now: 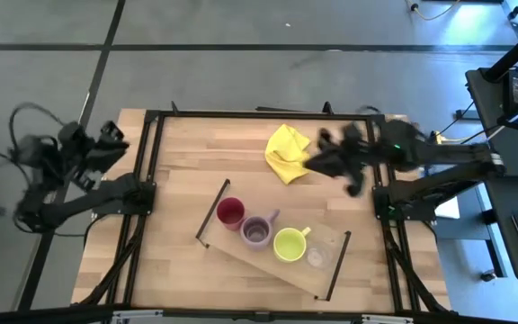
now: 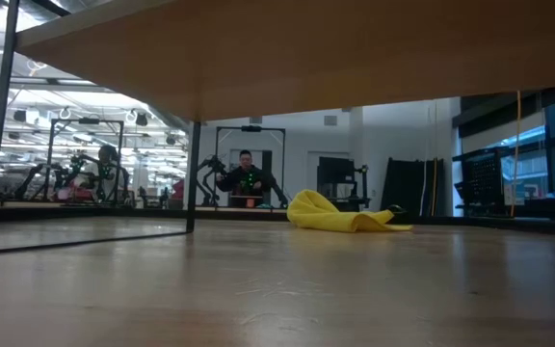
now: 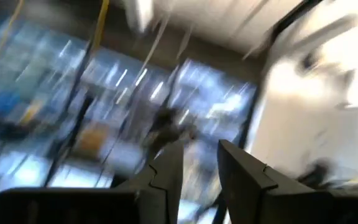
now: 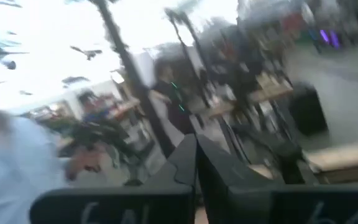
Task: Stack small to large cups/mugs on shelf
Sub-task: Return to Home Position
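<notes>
Aslant, light-wood shelf (image 1: 272,263); black end rails (image 1: 212,211)

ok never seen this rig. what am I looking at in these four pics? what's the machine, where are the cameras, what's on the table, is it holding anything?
It is a table robot with two dark arms, each ending in a two-finger gripper. The high view looks straight down on everything. The low view looks level across the tabletop. The two wrist views ride on the arms and look past their own fingers.

On the wooden table stands a long light-wood shelf board with black end rails. It carries a row: a small red cup, a purple mug, a yellow-green mug and a clear glass tumbler. A crumpled yellow cloth lies beyond it.

The left gripper, off the table's left edge, is open. The right gripper, near the cloth, is shut. Neither holds anything.
</notes>
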Available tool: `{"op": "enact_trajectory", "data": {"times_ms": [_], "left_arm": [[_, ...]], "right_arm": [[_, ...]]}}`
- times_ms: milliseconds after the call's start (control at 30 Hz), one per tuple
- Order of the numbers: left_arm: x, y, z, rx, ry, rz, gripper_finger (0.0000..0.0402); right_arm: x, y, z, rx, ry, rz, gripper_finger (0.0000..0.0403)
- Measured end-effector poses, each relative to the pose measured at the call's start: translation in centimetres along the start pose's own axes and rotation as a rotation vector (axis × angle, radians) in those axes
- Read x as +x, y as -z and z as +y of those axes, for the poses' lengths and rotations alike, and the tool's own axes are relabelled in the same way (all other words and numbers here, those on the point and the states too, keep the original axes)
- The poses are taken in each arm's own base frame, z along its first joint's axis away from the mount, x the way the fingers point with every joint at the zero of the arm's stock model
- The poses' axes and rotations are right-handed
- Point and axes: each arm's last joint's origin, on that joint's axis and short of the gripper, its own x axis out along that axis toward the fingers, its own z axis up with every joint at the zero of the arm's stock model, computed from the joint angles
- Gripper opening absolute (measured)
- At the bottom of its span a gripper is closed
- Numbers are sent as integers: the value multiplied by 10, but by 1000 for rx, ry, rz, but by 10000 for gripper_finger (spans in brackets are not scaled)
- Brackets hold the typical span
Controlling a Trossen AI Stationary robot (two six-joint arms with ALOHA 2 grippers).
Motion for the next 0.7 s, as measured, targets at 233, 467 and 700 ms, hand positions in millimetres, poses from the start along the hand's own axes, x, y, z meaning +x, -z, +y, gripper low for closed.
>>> {"op": "enact_trajectory", "data": {"times_ms": [233, 467, 700], "left_arm": [[19, 62, 42, -52, 220, -13, 94], [19, 107, 73, -47, 81, -9, 94], [18, 147, 102, -98, -57, -66, 94]], "right_arm": [[-80, 48, -4, -109, -47, -185, 14], [-131, 105, -22, -202, -107, -380, 14], [-166, 153, -37, -227, -137, -503, 14]]}}
